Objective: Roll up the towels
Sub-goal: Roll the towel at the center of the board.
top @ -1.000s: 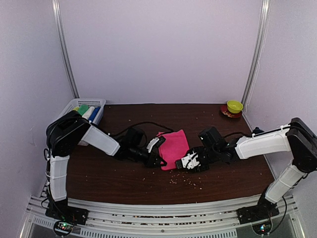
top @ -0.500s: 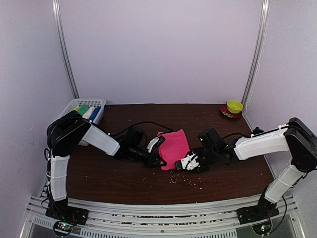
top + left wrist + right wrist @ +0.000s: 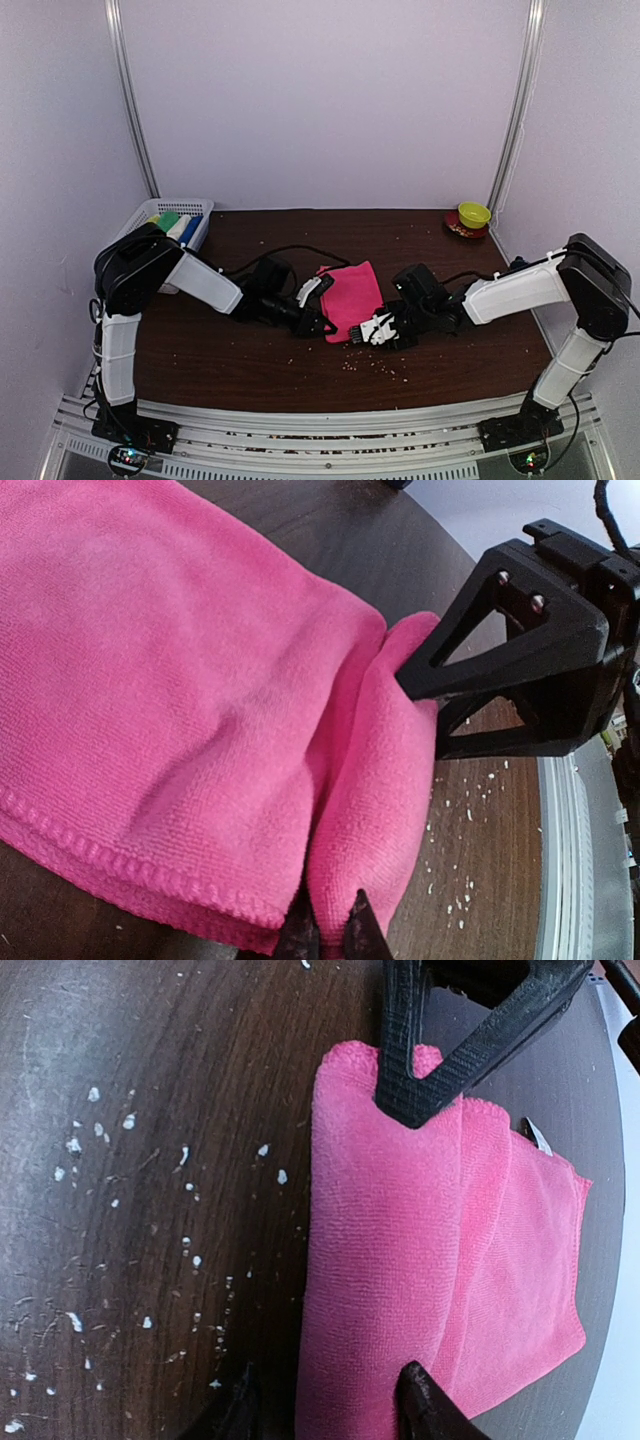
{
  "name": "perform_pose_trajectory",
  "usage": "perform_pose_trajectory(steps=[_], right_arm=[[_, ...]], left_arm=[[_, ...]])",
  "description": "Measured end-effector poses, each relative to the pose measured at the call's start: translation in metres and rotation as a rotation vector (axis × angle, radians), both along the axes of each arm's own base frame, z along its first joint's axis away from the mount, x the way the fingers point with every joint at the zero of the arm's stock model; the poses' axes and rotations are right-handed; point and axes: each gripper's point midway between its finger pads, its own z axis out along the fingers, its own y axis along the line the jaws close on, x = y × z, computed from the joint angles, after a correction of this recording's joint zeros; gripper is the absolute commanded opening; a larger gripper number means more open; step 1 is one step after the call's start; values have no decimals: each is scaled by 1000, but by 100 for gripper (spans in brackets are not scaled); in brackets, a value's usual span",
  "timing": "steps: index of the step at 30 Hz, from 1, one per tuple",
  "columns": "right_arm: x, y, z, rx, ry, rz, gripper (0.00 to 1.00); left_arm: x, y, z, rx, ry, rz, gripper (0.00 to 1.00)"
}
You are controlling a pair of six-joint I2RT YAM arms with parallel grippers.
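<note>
Top external: crumbs are dotting the dark wooden table [image 3: 250, 365] between pale walls; the pink towel [image 3: 352, 290] is lying right of the white mesh basket [image 3: 186, 208]. Left wrist: the left gripper [image 3: 330, 935] is pinching the towel's folded edge. Right wrist: the right gripper [image 3: 328, 1397] is straddling that fold, jaws apart, having slid closer to the basket.

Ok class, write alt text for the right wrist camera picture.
A hot pink towel lies on a dark wooden table, one edge folded over. The right gripper straddles the fold's near end, jaws apart; the left gripper pinches the far end.
</note>
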Motion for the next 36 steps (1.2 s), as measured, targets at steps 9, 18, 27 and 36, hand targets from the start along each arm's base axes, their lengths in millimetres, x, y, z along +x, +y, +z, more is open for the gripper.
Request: perform_pose_trajectory(steps=[9,18,27,36], right_arm=[[10,0,-5,-14,-20,-37,39],[20,5,-6,-21,-25,-66,12],[16,9,0,-29,72,-74,3],[5,13,3,-27,366,-53,3]], left_arm=[[1,1,0,1,3,5,18],[7,9,10,16,-20,45,58],[10,48,56,43,-221,123,75],[-12,57,83,59,-550,30,77]])
